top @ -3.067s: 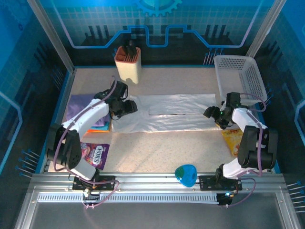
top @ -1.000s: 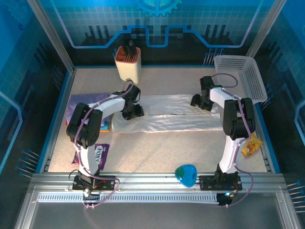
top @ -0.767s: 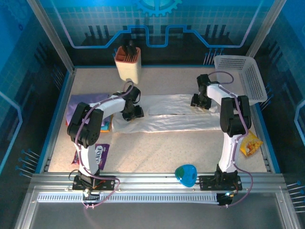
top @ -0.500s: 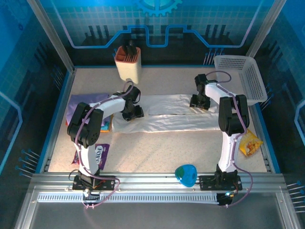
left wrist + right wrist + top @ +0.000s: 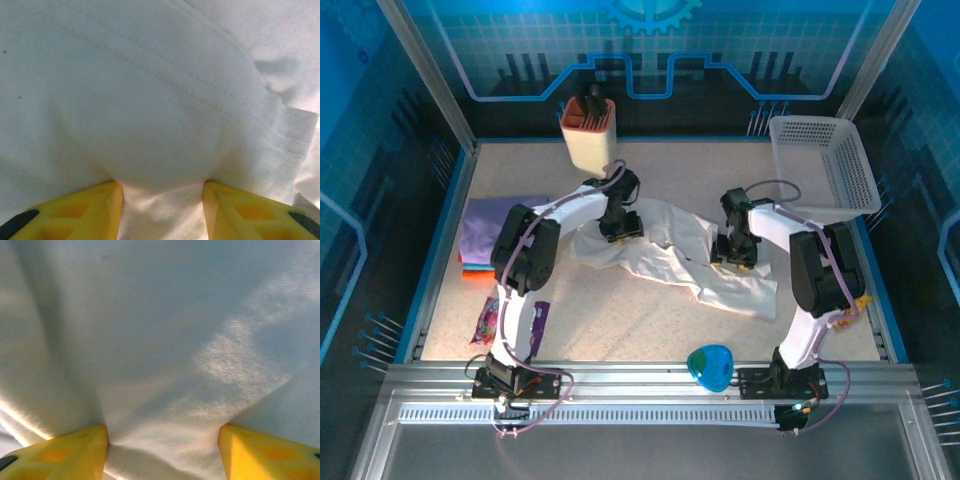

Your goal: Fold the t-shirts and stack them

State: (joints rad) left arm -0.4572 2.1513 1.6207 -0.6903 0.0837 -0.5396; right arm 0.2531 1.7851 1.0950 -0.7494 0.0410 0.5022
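Left gripper (image 5: pixel 620 222), at the white t-shirt's (image 5: pixel 665 265) 10 o'clock, and right gripper (image 5: pixel 735 250), at 3 o'clock, both press on fabric. Move them evenly and hold the cloth taut.

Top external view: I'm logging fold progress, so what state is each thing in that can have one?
white t-shirt, unfolded and rumpled, pressed on at two spots.
left gripper, partly open on the white t-shirt.
right gripper, partly open on the white t-shirt.
purple and orange garments, folded and stacked at the table's left.
basket, upright.
tool holder, upright.
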